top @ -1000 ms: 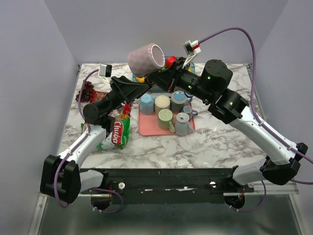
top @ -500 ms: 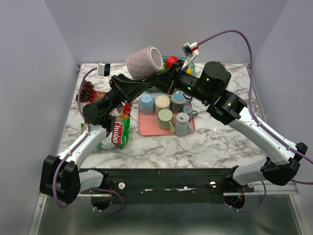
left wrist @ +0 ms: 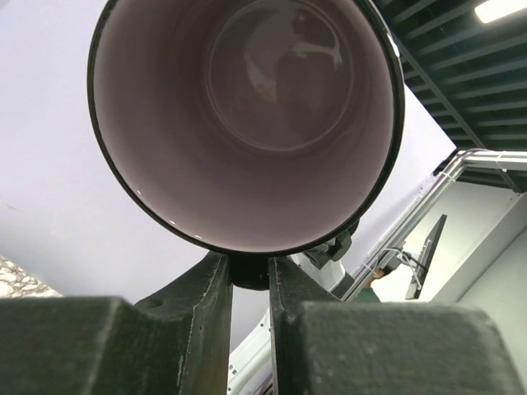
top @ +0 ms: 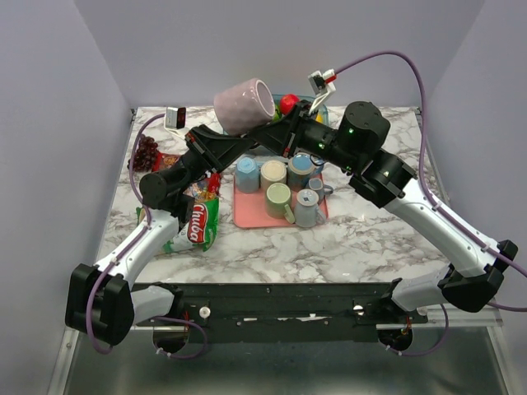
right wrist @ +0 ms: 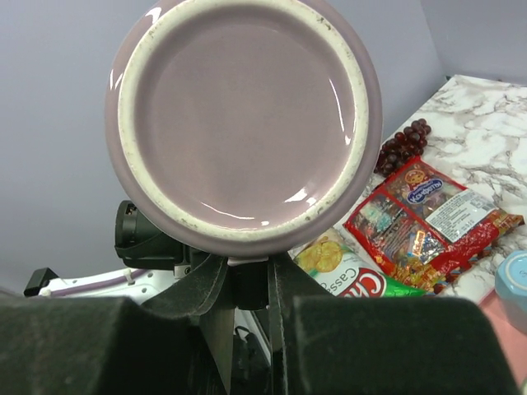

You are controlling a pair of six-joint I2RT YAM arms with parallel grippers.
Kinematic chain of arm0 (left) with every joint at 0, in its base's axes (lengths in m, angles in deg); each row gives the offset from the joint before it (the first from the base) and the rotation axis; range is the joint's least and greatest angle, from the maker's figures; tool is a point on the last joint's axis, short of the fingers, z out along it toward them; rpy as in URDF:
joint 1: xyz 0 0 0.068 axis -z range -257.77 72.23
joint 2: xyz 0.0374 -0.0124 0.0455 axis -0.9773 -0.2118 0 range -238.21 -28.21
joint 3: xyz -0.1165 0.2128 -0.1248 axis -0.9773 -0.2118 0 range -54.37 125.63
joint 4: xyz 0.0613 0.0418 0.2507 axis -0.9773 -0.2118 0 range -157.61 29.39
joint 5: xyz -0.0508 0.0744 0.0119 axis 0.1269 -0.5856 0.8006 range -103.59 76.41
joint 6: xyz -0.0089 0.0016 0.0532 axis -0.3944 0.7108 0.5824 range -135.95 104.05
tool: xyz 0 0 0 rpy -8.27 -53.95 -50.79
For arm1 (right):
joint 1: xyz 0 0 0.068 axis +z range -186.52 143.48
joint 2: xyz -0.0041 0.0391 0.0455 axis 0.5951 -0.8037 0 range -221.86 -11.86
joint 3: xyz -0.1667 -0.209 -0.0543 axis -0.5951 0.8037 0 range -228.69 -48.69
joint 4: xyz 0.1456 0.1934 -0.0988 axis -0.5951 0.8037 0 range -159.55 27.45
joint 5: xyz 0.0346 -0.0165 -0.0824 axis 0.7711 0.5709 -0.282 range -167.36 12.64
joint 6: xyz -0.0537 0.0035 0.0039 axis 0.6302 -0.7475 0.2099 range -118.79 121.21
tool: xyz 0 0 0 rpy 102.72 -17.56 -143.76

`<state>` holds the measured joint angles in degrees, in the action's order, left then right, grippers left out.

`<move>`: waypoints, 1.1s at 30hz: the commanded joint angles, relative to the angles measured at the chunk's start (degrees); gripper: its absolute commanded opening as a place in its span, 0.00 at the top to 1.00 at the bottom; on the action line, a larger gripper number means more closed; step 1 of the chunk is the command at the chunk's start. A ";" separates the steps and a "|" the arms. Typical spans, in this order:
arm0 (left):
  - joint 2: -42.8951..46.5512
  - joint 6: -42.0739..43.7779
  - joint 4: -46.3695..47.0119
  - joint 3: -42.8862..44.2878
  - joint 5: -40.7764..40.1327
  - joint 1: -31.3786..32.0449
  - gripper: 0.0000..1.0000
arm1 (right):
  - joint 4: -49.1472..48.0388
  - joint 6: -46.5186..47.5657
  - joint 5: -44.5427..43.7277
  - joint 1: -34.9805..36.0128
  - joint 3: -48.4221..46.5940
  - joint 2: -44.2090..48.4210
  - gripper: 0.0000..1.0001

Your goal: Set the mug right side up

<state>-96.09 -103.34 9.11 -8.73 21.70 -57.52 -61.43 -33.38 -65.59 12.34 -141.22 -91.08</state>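
Mug (top: 244,105) hangs in the air over the far edge of the table (top: 354,239), lying on its side with the mouth to the left and the base to the right. We judge it glazed ceramic: stiff, fairly heavy, slick on the wall and likely to chip if dropped. The handle or the rim looks like the safest hold.

Our left gripper (left wrist: 247,267) and right gripper (right wrist: 247,276) both have their fingers pinched narrow on a dark piece just under the mug. We take it for the handle, though we cannot see it whole.

Below, a pink tray (top: 247,216) near the table's middle is crowded with cups (top: 272,173). Snack bags (top: 200,218) and grapes (top: 146,152) lie along the left edge. We reckon the cups are the main obstacle when setting the mug down.
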 commanded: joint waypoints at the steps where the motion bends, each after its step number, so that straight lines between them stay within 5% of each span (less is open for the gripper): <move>1: 1.43 4.25 -0.37 1.72 -0.83 0.40 0.82 | -3.46 -2.50 4.39 0.09 0.07 1.18 0.99; 5: 1.08 4.34 -0.98 2.16 -1.27 0.93 0.66 | -4.16 -1.36 6.86 0.09 0.77 0.56 0.99; 9: 0.47 5.22 -1.77 2.87 -1.54 1.63 0.64 | -5.48 -1.97 8.35 0.09 2.09 0.30 0.99; 15: -0.24 6.18 -1.86 3.04 -1.89 2.07 0.79 | -5.92 -2.41 9.59 0.18 2.97 0.38 0.99; 18: -0.68 6.53 -1.86 3.13 -1.98 2.16 1.00 | -5.40 -2.33 9.76 0.09 3.67 0.29 0.99; 24: 0.81 9.52 -5.28 2.16 -3.21 2.25 1.00 | -1.62 0.04 2.66 0.18 6.04 1.26 0.99; 26: 1.61 12.15 -9.65 2.43 -3.47 2.25 1.00 | -0.83 0.75 0.28 0.09 7.36 2.05 0.93; 27: 2.04 13.03 -11.16 2.43 -3.73 2.25 1.00 | -0.65 0.92 -0.34 0.18 7.80 2.14 0.71; 33: 5.73 23.48 -29.61 4.89 -5.84 2.25 1.00 | -0.12 2.16 -3.59 -0.17 9.82 3.11 0.34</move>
<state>-93.75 -90.42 -7.42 -7.87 20.24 -55.53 -64.81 -32.35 -67.69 11.05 -132.94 -88.83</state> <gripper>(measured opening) 0.276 0.570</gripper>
